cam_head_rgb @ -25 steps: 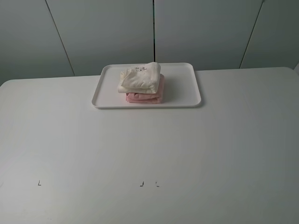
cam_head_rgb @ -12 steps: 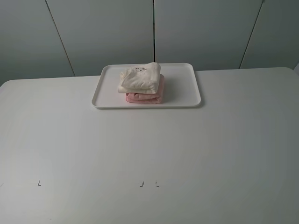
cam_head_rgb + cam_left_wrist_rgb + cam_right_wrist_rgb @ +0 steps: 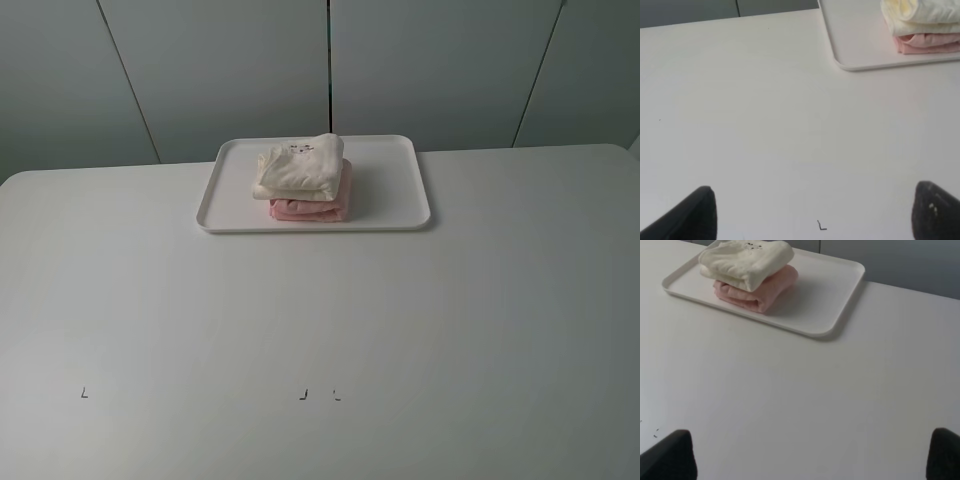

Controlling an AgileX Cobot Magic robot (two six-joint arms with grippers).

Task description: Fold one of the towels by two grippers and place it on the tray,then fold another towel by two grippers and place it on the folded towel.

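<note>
the task looks finished, as far as these views show. in the high view the white tray (image 3: pixel 400 205) sits in the upper middle of the frame, at the far side of the white table (image 3: pixel 320 330). on it lies the pink towel (image 3: pixel 310 209), folded into a thick bundle, and the cream towel (image 3: pixel 298 166), also folded, rests directly on top of it, overhanging a little toward the left of the frame. the stack sits left of the tray's centre, leaving the right part of the tray bare.

neither arm appears in the high view. in the left wrist view the left gripper (image 3: pixel 815 212) shows only as two dark fingertips (image 3: pixel 699 212) in the lower corners, spread wide with nothing between them, over bare table well apart from the tray. the right gripper (image 3: pixel 812 457) looks the same in its own view: fingertips (image 3: pixel 945 452) in the lower corners, spread wide, empty.

nothing seems left to fold or place; both towels are stacked and released.
</note>
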